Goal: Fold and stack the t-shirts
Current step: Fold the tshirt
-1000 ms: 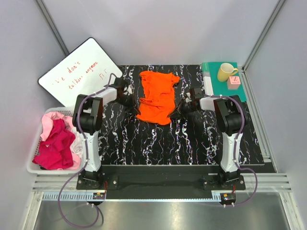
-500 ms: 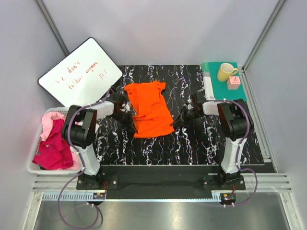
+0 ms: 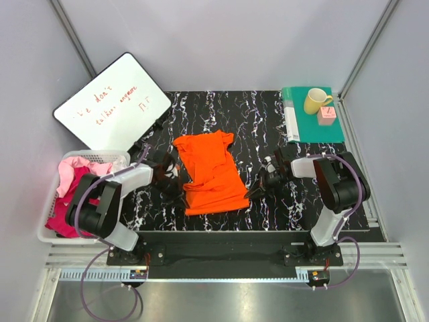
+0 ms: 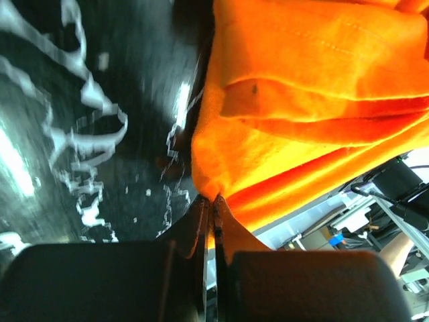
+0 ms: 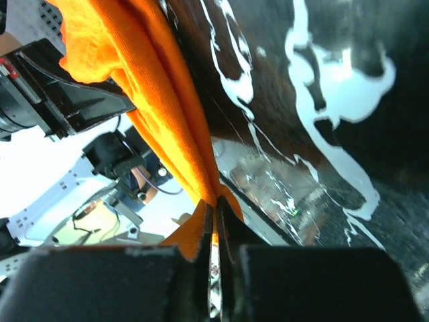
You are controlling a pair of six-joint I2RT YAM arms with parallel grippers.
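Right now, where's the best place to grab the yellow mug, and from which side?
Likely by its handle, which juts out to the right of the upright yellow mug. Come down from above on that right side: the pink block sits close by on the near right, so a low sideways approach could bump it.

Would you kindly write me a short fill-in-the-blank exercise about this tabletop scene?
1. The orange t-shirt, pinched by the left gripper and the right gripper, lies on the ___ marbled mat.
2. The magenta t-shirt lies in the white basket beside the ___ arm.
3. The ___ mug stands on the teal mat.
Missing words: black; left; yellow.
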